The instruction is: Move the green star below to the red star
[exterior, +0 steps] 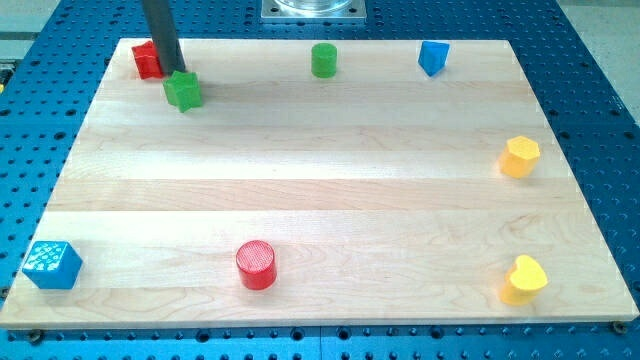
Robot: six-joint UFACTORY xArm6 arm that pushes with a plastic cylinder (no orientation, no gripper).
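The green star (184, 91) lies on the wooden board near the view's top left. The red star (147, 60) sits just up and to the left of it, at the board's top left corner, partly hidden by my rod. My tip (171, 71) rests between the two, touching or nearly touching the green star's upper left edge.
A green cylinder (323, 60) and a blue block (433, 57) sit along the top edge. Two yellow blocks (519, 157) (524, 279) are at the right. A red cylinder (256, 265) and a blue cube (51, 264) are near the bottom. The board (320, 180) lies on a blue perforated table.
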